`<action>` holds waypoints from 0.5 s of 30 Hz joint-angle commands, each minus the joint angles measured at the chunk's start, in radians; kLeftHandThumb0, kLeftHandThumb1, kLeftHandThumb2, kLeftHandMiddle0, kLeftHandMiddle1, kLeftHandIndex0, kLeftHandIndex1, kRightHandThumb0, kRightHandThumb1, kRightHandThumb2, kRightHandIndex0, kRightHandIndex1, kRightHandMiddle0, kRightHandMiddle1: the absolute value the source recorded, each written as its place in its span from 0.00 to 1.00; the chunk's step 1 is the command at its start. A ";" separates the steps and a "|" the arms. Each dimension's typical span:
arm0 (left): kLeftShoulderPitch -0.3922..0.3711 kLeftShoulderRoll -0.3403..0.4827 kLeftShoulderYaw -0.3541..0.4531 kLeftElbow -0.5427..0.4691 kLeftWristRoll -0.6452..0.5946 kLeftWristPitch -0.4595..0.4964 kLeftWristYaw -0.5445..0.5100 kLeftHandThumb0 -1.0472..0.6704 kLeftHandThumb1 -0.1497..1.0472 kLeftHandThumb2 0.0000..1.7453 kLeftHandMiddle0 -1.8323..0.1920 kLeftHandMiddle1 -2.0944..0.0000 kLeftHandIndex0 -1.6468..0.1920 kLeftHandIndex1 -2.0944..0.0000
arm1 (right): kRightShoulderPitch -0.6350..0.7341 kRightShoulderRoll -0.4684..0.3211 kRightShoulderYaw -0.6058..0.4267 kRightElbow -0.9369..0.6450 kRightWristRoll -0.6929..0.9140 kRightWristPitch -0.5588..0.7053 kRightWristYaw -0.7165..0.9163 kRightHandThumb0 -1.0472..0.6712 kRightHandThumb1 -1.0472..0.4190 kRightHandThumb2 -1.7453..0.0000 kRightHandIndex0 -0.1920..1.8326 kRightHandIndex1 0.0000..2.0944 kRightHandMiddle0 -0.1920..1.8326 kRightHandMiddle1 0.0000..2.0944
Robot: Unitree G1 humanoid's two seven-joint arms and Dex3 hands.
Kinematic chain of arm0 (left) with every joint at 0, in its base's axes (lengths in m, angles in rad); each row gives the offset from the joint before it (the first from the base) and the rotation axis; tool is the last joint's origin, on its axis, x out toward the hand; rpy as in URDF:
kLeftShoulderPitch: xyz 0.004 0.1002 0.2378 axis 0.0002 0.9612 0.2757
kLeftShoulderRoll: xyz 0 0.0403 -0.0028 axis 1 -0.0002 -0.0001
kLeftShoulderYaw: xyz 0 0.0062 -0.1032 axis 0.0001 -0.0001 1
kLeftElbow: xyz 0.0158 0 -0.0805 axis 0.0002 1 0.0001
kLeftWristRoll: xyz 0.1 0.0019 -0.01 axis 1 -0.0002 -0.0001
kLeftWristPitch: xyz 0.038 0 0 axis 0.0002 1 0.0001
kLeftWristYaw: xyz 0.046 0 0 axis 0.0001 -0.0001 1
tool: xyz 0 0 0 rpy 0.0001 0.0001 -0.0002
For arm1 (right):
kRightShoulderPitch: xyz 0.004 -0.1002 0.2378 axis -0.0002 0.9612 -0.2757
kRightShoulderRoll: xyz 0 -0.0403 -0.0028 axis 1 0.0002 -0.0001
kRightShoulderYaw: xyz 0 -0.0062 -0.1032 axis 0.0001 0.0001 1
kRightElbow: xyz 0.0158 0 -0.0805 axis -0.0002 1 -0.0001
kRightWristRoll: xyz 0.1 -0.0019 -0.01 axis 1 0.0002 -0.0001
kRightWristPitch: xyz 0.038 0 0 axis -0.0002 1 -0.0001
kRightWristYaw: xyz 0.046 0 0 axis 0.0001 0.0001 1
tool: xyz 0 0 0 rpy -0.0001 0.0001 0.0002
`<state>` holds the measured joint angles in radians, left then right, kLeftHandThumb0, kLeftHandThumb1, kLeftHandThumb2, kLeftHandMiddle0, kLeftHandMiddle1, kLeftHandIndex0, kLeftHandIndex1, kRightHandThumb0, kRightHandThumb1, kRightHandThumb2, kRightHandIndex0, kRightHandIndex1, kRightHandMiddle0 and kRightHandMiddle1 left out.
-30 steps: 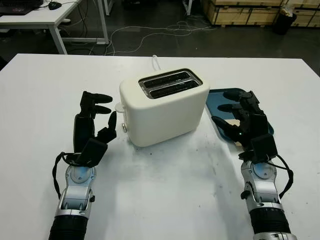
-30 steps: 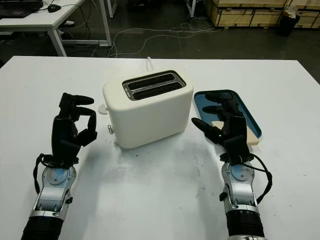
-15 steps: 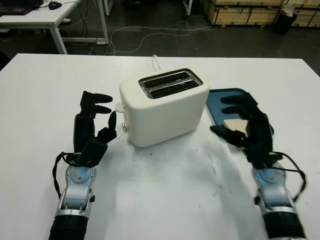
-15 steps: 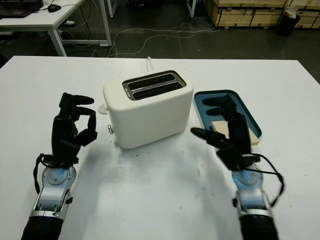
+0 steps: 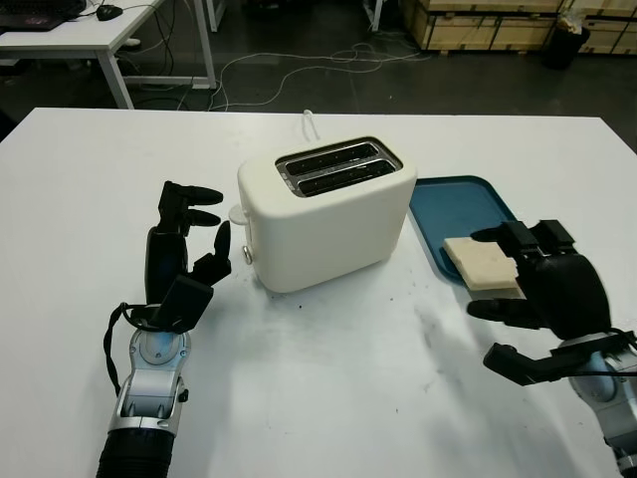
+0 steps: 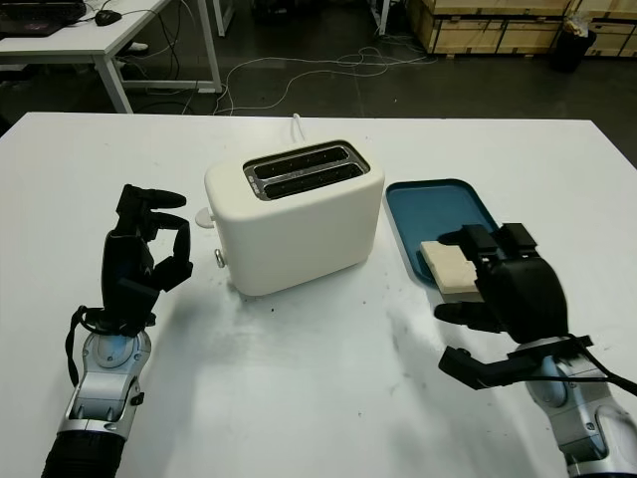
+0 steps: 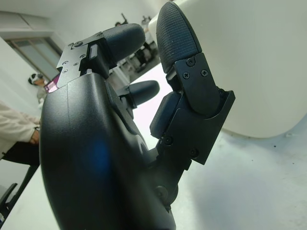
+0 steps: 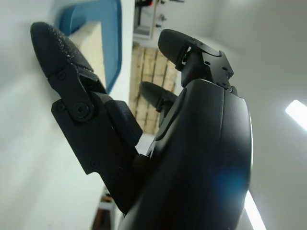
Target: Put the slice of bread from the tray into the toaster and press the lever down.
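The large white flat surface (image 5: 318, 398) carries everything. On it, near the middle, stands the cream-white plastic two-slot toaster (image 5: 326, 211). Both slots look empty, and its small lever knob (image 5: 239, 213) on the end facing the left hand seems to be still in the upper position. To the right of the toaster, just beside it, lies the dark blue rectangular plastic tray (image 5: 460, 214). The pale square slice of bread (image 5: 482, 262) still lies flat at the near end of this tray.

So, as I judge it, the task is at its very start: the bread is not yet picked up, not yet in a slot, and the lever is not yet pressed. All three steps remain.

The black three-finger right hand (image 5: 542, 299) is at the near right corner of the tray, turned sideways with its palm toward the bread. It holds nothing; two fingers are next to the slice's near right edge, but I cannot tell if they touch it. The black three-finger left hand (image 5: 186, 247) stands upright on the left of the toaster, near the lever end, open and holding nothing.
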<state>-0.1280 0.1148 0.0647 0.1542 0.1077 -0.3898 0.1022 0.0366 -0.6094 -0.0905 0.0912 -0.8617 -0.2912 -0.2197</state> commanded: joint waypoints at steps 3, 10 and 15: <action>-0.019 0.001 0.002 0.005 -0.008 -0.012 -0.008 0.18 0.75 0.53 0.91 0.17 0.90 0.24 | -0.006 -0.026 0.030 -0.013 -0.056 0.058 -0.036 0.13 0.33 1.00 0.09 0.51 0.09 0.41; -0.016 -0.003 0.000 -0.008 -0.003 0.003 -0.004 0.18 0.73 0.54 0.91 0.17 0.90 0.23 | -0.052 -0.043 0.086 0.083 -0.108 0.115 -0.122 0.21 0.30 0.99 0.09 0.45 0.09 0.33; -0.017 0.001 0.002 -0.006 0.001 -0.010 -0.003 0.18 0.73 0.54 0.91 0.17 0.90 0.24 | -0.105 -0.057 0.136 0.215 -0.100 0.098 -0.200 0.25 0.31 0.99 0.09 0.46 0.09 0.34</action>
<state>-0.1282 0.1128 0.0645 0.1541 0.1054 -0.3896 0.0998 -0.0453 -0.6513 0.0320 0.2775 -0.9637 -0.1892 -0.3951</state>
